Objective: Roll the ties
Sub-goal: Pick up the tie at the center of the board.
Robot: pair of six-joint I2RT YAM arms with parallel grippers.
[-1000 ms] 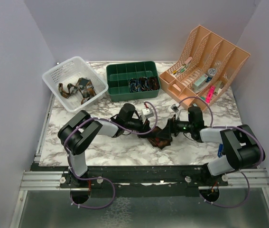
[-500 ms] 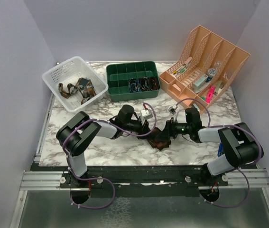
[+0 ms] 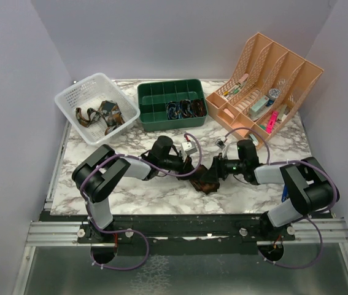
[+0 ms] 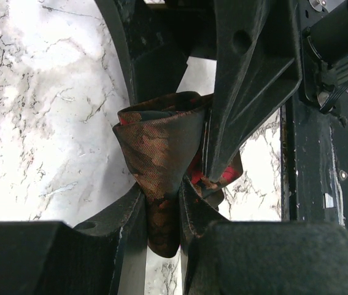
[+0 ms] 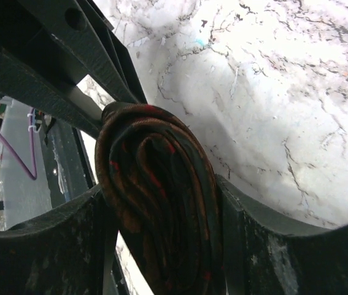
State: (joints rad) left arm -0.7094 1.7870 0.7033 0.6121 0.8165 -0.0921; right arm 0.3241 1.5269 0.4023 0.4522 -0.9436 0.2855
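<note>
A dark brown tie (image 3: 207, 179) with reddish-orange pattern, wound into a roll, sits mid-table between the two grippers. My left gripper (image 3: 192, 167) reaches it from the left. In the left wrist view the left gripper (image 4: 161, 206) is shut on a fold of the tie (image 4: 155, 147). My right gripper (image 3: 216, 169) comes in from the right. In the right wrist view the coiled tie (image 5: 161, 184) fills the gap of the right gripper (image 5: 161, 200), and both fingers (image 5: 247, 239) press against its sides.
A white basket (image 3: 69, 98) at the back left holds loose ties (image 3: 103, 114). A green divided tray (image 3: 158, 98) behind the arms holds rolled ties (image 3: 186, 109). A peach file organizer (image 3: 278, 74) stands at the back right. Purple cables loop over both arms.
My right gripper has slid left onto the rolled tie and its jaws have narrowed against it. The left gripper has kept its grip and place.
</note>
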